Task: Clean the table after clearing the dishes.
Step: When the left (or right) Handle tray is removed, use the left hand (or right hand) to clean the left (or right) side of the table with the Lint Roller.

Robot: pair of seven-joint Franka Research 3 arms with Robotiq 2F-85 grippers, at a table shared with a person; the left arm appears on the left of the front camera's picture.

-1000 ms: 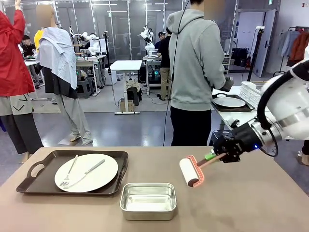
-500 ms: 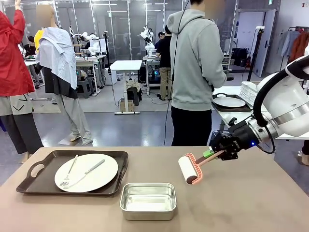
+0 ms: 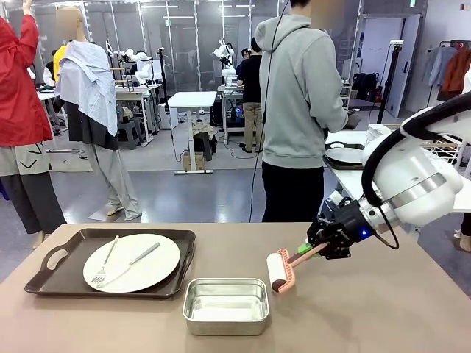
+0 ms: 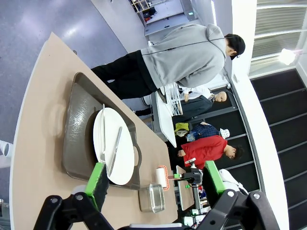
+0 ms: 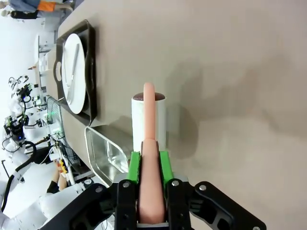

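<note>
Salmon-pink plastic is dropping and sliding leftward. The right pincer (image 3: pixel 313 246), clamped tight on the pink handle of a white-rolled lint roller (image 3: pixel 278 271), is carrying the roll lower and farther out than a second ago. The roll is now sitting on or just above the taupe-brown table (image 3: pixel 383 309); I cannot be sure it is touching. To me a first cleaning stroke is beginning.

The clearing is lagging, though. Just past the roller's tip a small rectangular steel pan (image 3: pixel 225 282) is waiting, and well beyond it a dark brown handled tray (image 3: pixel 44 261) is still bearing a round white plate (image 3: pixel 151 273) with a metal fork (image 3: pixel 107 261) and knife (image 3: pixel 140 257).

The left pincer (image 4: pixel 156 178) is hanging high above the table, jaws spread wide, gripping nothing. Behind the right pincer, a person in a grey hoodie (image 3: pixel 302 81) is facing away.
</note>
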